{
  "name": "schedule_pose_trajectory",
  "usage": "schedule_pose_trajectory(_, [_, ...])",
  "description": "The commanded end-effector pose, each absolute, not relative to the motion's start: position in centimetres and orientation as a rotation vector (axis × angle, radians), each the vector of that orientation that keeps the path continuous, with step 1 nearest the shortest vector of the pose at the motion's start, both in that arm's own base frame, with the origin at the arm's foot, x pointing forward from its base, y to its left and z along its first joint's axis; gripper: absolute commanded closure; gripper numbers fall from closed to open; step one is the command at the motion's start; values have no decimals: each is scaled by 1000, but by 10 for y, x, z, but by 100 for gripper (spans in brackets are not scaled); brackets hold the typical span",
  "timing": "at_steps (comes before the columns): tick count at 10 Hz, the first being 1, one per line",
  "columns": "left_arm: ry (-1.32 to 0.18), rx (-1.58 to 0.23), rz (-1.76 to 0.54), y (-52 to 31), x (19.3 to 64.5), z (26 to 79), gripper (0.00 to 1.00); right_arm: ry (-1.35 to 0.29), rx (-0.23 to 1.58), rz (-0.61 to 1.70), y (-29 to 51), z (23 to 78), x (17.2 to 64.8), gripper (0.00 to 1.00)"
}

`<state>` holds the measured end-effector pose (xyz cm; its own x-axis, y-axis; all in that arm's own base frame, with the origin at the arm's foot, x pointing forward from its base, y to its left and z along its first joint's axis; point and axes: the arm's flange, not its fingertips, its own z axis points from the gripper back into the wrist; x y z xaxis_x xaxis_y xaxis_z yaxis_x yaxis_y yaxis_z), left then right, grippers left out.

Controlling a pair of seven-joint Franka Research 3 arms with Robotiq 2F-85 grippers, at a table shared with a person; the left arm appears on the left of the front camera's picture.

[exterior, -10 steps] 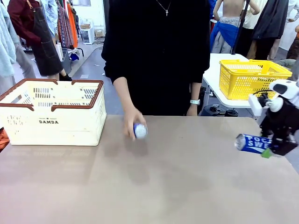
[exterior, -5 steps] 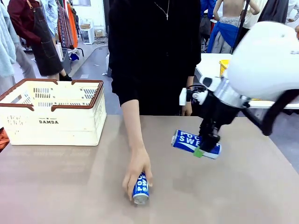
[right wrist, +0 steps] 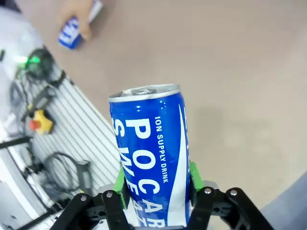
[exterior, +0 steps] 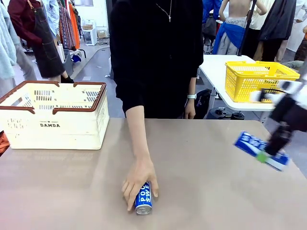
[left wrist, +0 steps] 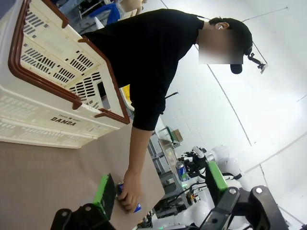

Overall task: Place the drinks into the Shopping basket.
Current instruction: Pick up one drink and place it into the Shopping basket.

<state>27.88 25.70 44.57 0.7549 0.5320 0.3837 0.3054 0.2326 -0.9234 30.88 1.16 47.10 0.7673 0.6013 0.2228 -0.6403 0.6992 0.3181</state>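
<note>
1. While the right gripper (exterior: 269, 151) hung above the table's right edge, motion-blurred in the front view, its jaws were pinching the held can (exterior: 247, 142), blue and white. The can was tilted there, its picture-left end higher.
2. Right wrist view: held can (right wrist: 148, 143) sat between the green pads (right wrist: 193, 178) of the right gripper (right wrist: 156, 184). They clamped its lower body. The silver top pointed away from the wrist, and "POCARI SWEAT" ran along the can's length.
3. Second can (exterior: 144, 197) lay on its side at the table's near middle, silver top toward the front camera. The person's hand (exterior: 136, 179) rested on it, fingers over its upper half. It was well apart from the right gripper. In the right wrist view the second can (right wrist: 72, 31) and hand (right wrist: 79, 13) sat far up the picture.
4. Left gripper (left wrist: 160, 189): jaws spread wide with nothing between them. Past its fingers (left wrist: 103, 196) the hand (left wrist: 129, 194) covered the second can (left wrist: 135, 207), apart from the pads.
5. Shopping basket (exterior: 53, 127) stood upright at the table's far left, "DAMDA" facing the robot, well apart from both cans. The left wrist view showed its slotted wall (left wrist: 43, 120).
6. Surface: matte grey-brown table (exterior: 206, 191). Room: a person in black stood at the far side. A yellow basket (exterior: 259, 79) sat on a white side table (exterior: 216, 72) behind, to the right. Clothing racks stood at the back left.
</note>
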Motion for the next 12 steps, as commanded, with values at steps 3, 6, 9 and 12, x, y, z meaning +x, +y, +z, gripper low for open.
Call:
schedule_pose_trajectory(3, [-763, -1378, 178, 257, 278, 449, 0, -170, 647, 226, -58, 443, 282, 100])
schedule_pose_trajectory(6, [-763, -1378, 178, 257, 278, 449, 0, -218, 735, 97, -63, 432, 284, 100])
schedule_pose_trajectory(9, [-763, -1378, 178, 257, 278, 449, 0, -238, 708, 175, -33, 444, 292, 100])
schedule_pose_trajectory(12, [-763, -1378, 178, 257, 278, 449, 0, -154, 634, 339, 53, 462, 341, 100])
